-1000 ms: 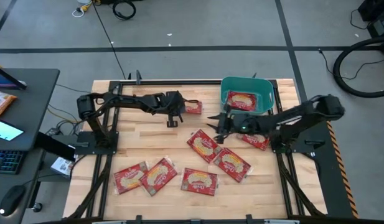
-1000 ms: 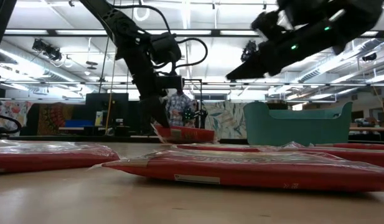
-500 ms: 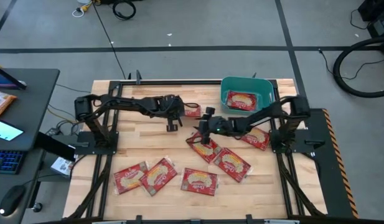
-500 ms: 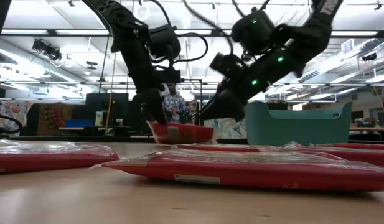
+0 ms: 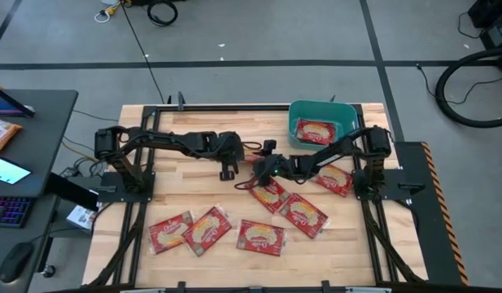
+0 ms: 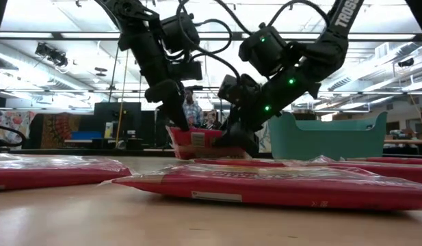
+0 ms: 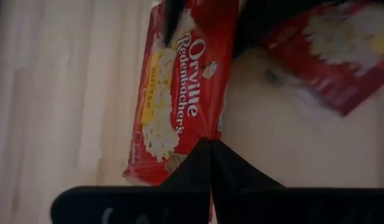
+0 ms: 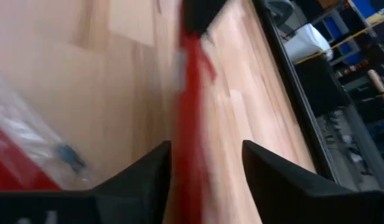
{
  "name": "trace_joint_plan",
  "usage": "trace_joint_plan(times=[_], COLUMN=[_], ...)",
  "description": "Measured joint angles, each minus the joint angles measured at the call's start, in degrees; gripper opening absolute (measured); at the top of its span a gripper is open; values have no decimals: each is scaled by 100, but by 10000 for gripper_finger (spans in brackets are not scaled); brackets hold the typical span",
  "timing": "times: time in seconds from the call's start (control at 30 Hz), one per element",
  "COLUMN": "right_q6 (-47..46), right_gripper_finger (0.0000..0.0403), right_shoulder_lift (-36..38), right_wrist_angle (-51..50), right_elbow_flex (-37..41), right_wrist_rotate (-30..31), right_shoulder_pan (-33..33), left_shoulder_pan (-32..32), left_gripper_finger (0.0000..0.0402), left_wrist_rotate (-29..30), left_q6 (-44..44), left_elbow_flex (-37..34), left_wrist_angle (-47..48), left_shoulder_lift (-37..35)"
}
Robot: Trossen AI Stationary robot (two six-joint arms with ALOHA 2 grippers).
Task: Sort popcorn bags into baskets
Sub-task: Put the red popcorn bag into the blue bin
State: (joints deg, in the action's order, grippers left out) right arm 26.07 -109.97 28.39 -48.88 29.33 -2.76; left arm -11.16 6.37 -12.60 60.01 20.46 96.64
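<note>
Overhead, the wooden table (image 5: 194,175) carried a scatter of red popcorn bags: three in a row toward six o'clock (image 5: 211,229), two overlapping just past centre toward four o'clock (image 5: 303,214), and one toward three o'clock (image 5: 335,180) beneath the right arm. The teal basket (image 5: 321,108) stood at about one o'clock, with one bag (image 5: 316,130) already lying in it. At nine o'clock, off the table, a dark desk (image 5: 27,155) held an orange packet (image 5: 2,135). The bags near centre crowded the spot where both arms met. The left arm reached in from nine o'clock, low and nearly straight, and the left gripper (image 5: 227,161) was clenched on the end of the held bag (image 6: 197,140), which stood tilted on its edge above the boards. The right arm stretched from three o'clock across the table, and the right gripper (image 5: 261,167) had its fingers spread, one on either side of that same bag's other end (image 8: 189,124). Behind them, beyond the table, a person (image 6: 191,109) was partly visible.
</note>
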Motion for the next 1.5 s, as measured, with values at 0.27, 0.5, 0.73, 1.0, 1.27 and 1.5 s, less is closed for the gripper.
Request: trace_joint_plan(times=[0.27, 0.5, 0.73, 1.0, 1.27, 1.5], right_q6=[128, 170, 736, 2275, 2814, 2764], right_gripper_finger=[95, 37, 41, 38, 38, 38], right_shoulder_lift=[-20, -16, 337, 973, 1552, 1935], right_wrist_angle=[-32, -164, -285, -177, -629, -1616], right_elbow_flex=[-3, -5, 2, 1, -400, -770], right_wrist_rotate=[-123, -186, 655, 1173, 2092, 3212], right_shoulder_pan=[-16, -12, 232, 297, 201, 161], left_shoulder_pan=[144, 129, -107, -450, -736, -1070], left_gripper_finger=[18, 99, 153, 147, 146, 146], left_wrist_rotate=[-42, 83, 168, 128, -35, -143], left_q6=[19, 137, -54, -130, -250, -358], left_elbow_flex=[0, 7, -372, -1617, -2365, -2582], left_wrist_angle=[-55, -36, -489, -2165, -4027, -4403], left_shoulder_lift=[0, -232, -949, -1886, -2483, -2745])
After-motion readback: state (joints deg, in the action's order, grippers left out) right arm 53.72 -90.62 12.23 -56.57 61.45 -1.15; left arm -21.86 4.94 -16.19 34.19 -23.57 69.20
